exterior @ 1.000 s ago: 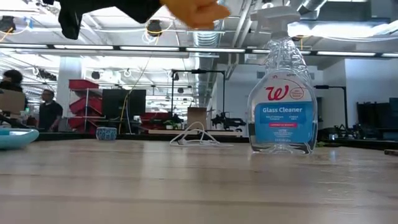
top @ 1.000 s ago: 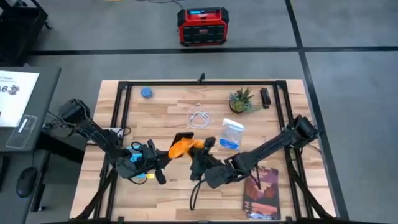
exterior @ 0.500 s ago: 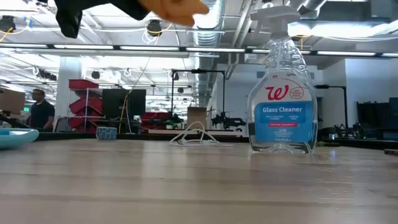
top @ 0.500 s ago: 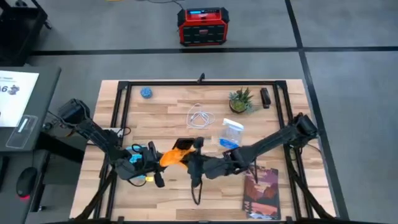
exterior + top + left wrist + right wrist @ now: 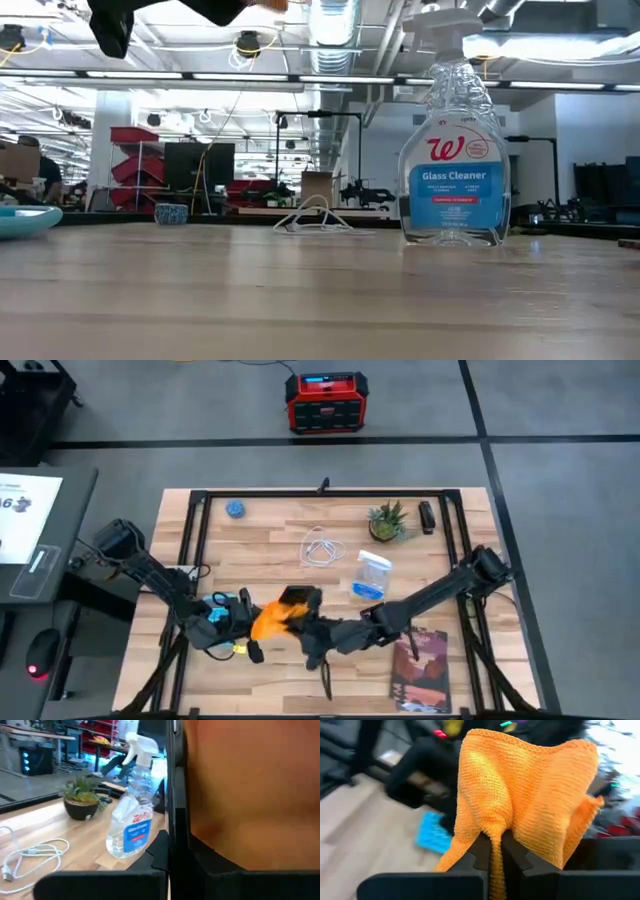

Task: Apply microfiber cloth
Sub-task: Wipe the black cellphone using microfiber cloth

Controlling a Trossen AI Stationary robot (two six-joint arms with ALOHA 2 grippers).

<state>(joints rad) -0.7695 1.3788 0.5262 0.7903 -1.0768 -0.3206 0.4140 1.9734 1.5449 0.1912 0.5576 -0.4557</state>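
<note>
Pinching the microfiber cloth (image 5: 270,618) at lower centre, the right gripper (image 5: 297,628) holds it just right of the left gripper (image 5: 243,622), whose finger state is unclear.

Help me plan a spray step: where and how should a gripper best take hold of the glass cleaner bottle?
Probably at the narrow neck under the trigger head of the glass cleaner bottle, coming in level from the side: it stands upright, and its body flares wider below.
</note>
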